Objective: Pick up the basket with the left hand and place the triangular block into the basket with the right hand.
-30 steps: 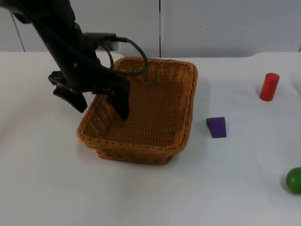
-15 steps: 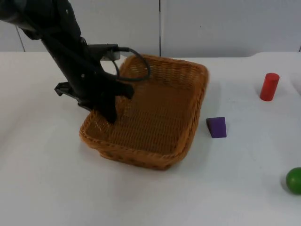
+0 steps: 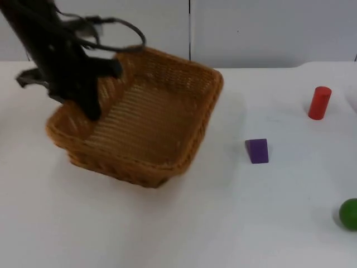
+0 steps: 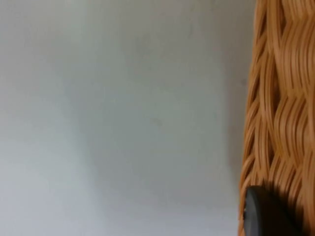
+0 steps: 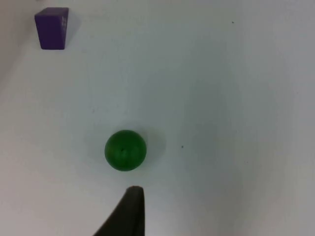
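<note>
The woven orange basket (image 3: 150, 120) hangs tilted at the table's left, its shadow on the white top beneath it. My left gripper (image 3: 89, 109) is shut on the basket's left rim; in the left wrist view a black fingertip (image 4: 266, 216) presses against the wicker wall (image 4: 280, 98). The purple triangular block (image 3: 257, 151) lies on the table to the right of the basket, apart from it. In the right wrist view the purple block (image 5: 52, 28) lies far ahead. There one black fingertip (image 5: 130, 211) of my open right gripper stands just short of a green ball (image 5: 125, 150).
A red cylinder (image 3: 319, 103) stands at the back right. The green ball (image 3: 349, 213) rests near the right edge of the table. The grey partition wall (image 3: 251, 33) closes the far side.
My left gripper closed on the basket's left rim, then carried the basket up and to the left, tilting it. The block, cylinder and ball stayed put.
</note>
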Available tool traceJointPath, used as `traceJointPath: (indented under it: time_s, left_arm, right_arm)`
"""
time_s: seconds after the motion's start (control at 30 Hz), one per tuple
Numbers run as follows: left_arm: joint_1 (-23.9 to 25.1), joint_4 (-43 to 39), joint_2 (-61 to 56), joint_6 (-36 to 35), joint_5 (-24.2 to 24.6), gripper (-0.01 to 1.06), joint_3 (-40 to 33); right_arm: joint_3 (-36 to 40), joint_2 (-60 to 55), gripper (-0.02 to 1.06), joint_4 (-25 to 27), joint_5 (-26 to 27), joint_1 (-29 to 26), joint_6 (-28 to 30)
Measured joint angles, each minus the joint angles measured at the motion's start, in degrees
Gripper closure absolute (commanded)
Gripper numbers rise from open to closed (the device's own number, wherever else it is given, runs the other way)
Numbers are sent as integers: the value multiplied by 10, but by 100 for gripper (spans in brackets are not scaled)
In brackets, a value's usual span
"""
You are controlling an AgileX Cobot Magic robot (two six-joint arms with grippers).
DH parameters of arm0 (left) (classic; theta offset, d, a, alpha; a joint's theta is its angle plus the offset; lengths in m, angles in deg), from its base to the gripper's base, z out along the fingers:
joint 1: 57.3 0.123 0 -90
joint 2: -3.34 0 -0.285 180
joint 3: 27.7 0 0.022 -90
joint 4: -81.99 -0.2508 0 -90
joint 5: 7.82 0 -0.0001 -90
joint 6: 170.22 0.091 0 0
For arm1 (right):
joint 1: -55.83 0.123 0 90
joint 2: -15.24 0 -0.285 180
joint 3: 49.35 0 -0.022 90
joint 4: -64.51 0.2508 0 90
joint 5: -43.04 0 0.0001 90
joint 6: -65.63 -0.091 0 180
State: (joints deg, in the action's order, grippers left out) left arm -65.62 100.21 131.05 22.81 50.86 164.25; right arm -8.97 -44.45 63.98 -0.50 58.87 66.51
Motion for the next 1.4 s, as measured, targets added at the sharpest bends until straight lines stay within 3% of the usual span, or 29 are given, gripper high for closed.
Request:
traceJointPath:
  time_s: [0.1, 0.2, 0.23, 0.27, 0.4, 0.67, 1.0, 1.3, 1.4]
  left_arm:
    - [18, 4, -43, -1, 11, 105, -32]
    - [40, 26, -122, 5, 4, 105, -112]
    - [48, 39, -167, 13, -6, 105, -166]
    - [48, 39, -167, 13, -6, 105, -166]
    - [74, 73, -281, 31, -43, 105, -303]
    - [115, 85, -405, 54, -73, 105, -451]
    - [143, 91, -427, 78, -79, 105, -488]
    - [143, 102, -427, 88, -84, 105, -490]
    - [143, 109, -427, 88, -84, 105, -490]
  right_arm:
    - [0, 0, 0, 0, 0, 0, 0]
    - [0, 0, 0, 0, 0, 0, 0]
    - [0, 0, 0, 5, 0, 0, 0]
    - [0, 0, 0, 5, 0, 0, 0]
    - [0, 0, 0, 10, 0, 0, 0]
    - [0, 0, 0, 20, 0, 0, 0]
    - [-11, -8, 1, 22, -17, 71, -2]
    - [-174, -166, 9, -10, -70, 170, -69]
    - [-255, -276, 9, -60, -76, 222, -125]
